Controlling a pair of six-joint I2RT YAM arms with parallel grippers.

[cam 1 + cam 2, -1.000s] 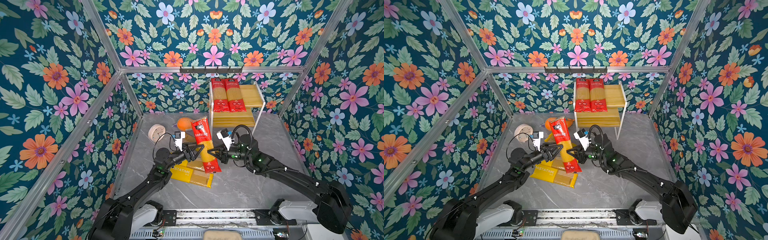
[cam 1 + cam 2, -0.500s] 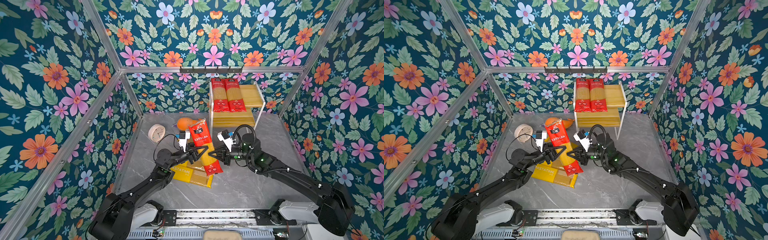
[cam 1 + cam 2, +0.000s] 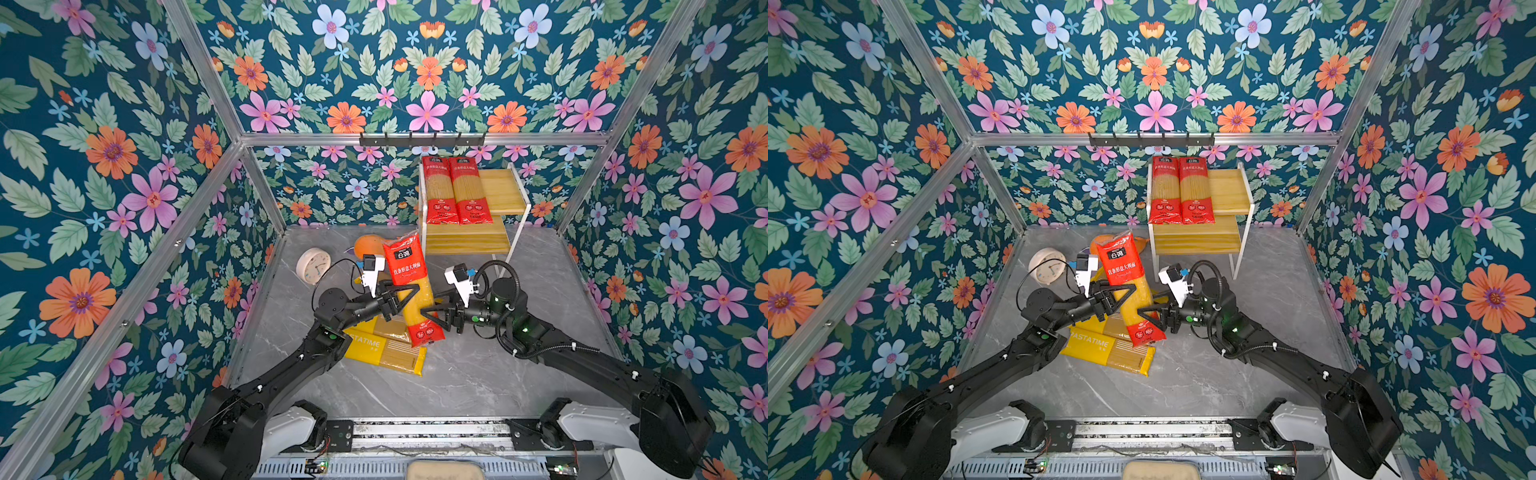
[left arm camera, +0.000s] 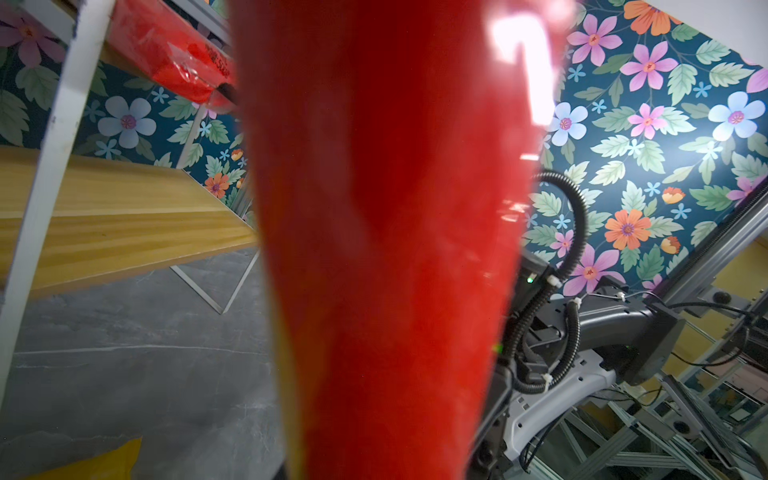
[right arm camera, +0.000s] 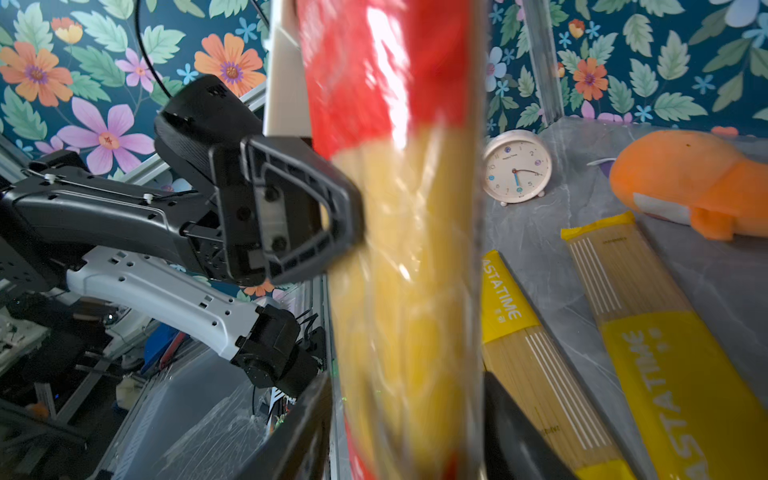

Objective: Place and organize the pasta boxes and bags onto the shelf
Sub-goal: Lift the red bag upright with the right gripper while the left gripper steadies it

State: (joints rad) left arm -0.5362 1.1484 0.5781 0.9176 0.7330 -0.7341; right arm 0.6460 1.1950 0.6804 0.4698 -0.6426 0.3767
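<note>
Across the grey tabletop, yellow packs are lying centre-left, open floor showing right and front. Left gripper is clamping a red-ended pack upright; right gripper is standing parted round its lower end. Two red packs are lying on the rear shelf.

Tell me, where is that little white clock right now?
In both top views the clock stands toward the back left of the grey table, just left of the orange plush.
</note>
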